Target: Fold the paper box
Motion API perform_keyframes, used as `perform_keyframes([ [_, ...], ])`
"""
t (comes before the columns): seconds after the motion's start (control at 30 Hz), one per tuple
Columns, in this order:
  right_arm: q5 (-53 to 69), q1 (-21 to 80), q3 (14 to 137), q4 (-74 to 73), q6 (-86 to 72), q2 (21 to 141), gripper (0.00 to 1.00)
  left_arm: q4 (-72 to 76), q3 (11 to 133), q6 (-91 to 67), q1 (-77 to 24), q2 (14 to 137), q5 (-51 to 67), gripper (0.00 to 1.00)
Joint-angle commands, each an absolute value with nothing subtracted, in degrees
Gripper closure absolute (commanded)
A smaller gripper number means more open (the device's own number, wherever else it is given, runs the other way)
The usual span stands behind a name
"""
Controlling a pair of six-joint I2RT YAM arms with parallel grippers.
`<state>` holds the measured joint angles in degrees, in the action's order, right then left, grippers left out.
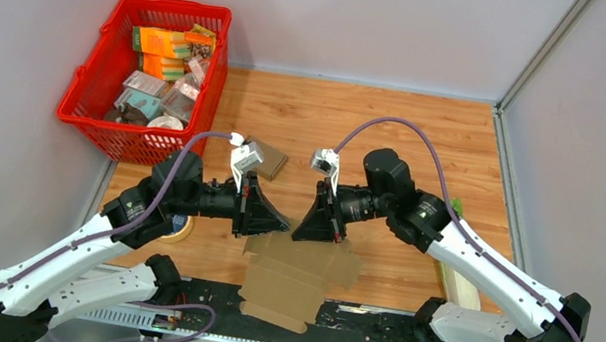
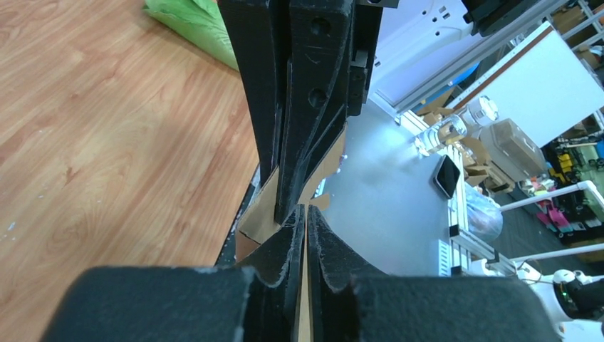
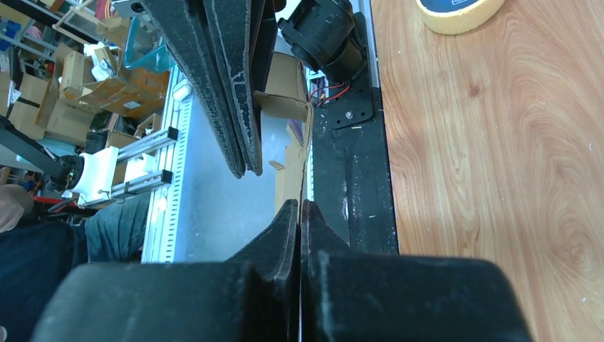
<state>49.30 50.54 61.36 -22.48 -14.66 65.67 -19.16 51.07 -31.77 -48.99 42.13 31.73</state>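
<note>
The left fingers [image 1: 273, 217] and right fingers [image 1: 308, 224] are both clenching on the far edge of the flat box [image 1: 297, 282], which is overhanging the worktop's [image 1: 427, 153] near edge.

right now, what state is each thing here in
cardboard box, flat, not folded yet, over the near edge of the table
left gripper, shut on the cardboard box
right gripper, shut at the cardboard box's edge; whether it grips is unclear
red basket, upright, filled with packets
tape roll, lying flat on the table
small brown box, closed, lying on the table
</note>
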Motion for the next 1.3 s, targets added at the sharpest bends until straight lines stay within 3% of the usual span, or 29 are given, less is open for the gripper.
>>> perform_keyframes([
  [0.0,46.8,50.6,62.0,-19.4,-14.4,61.4,1.0,-20.7,52.9,-30.6,-48.8,38.7,29.7,0.83],
  [0.1,44.5,48.8,59.9,-21.3,-14.8,60.1,1.0,-27.6,57.0,-27.8,-48.8,34.0,23.7,0.67],
  [0.2,40.7,47.2,57.3,-20.1,-16.2,58.0,1.0,-35.6,58.6,-27.2,-48.9,30.5,15.7,0.64],
  [0.37,38.0,44.7,54.8,-17.3,-19.9,53.5,1.0,-41.0,50.9,-31.4,-48.8,24.1,7.3,0.79],
  [0.63,35.2,43.9,54.1,-10.8,-28.4,52.0,1.0,-25.4,38.0,-43.9,-48.9,21.3,9.8,0.95],
  [0.93,33.0,44.9,54.1,-10.5,-29.5,53.8,1.0,-30.9,43.1,-41.3,-48.9,23.6,1.0,1.0],
  [1.27,31.8,45.7,54.4,-9.2,-30.6,54.8,1.0,-26.8,44.0,-40.0,-51.8,28.4,1.7,1.0],
])
